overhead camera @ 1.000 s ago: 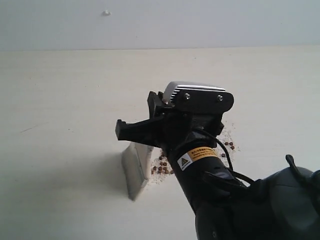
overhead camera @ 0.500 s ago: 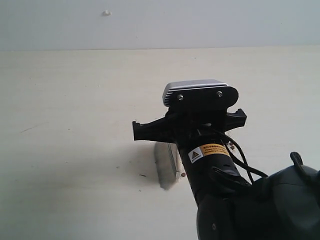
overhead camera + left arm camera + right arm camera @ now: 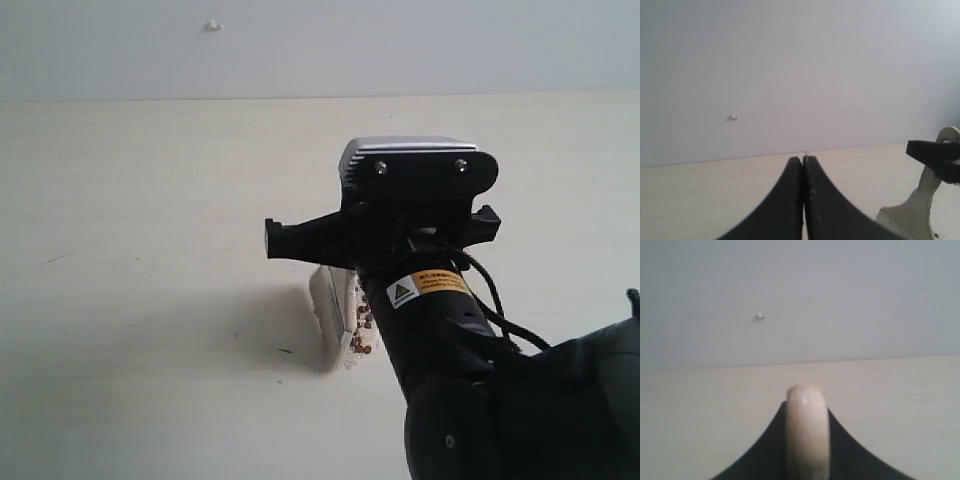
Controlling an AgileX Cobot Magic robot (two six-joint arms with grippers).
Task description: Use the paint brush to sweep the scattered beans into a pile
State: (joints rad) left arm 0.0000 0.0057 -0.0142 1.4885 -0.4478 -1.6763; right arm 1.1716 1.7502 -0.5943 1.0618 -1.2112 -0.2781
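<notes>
A black arm (image 3: 470, 400) reaches in from the lower right, with a silver-topped camera (image 3: 415, 165) on its wrist and a yellow label (image 3: 425, 288) below that. Under the right gripper (image 3: 345, 250) the brush (image 3: 328, 310) stands with its lower edge on the pale table (image 3: 150, 200). Beans (image 3: 362, 330) and white grains lie close against its right side, partly behind the arm. Its shadow falls to the left. The grey wall (image 3: 450, 50) bears one small mark (image 3: 212, 25)

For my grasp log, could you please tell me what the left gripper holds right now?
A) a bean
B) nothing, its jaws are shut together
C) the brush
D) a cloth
B: the left wrist view shows the left gripper with jaws pressed together and nothing between them; the brush stands apart from it.
</notes>
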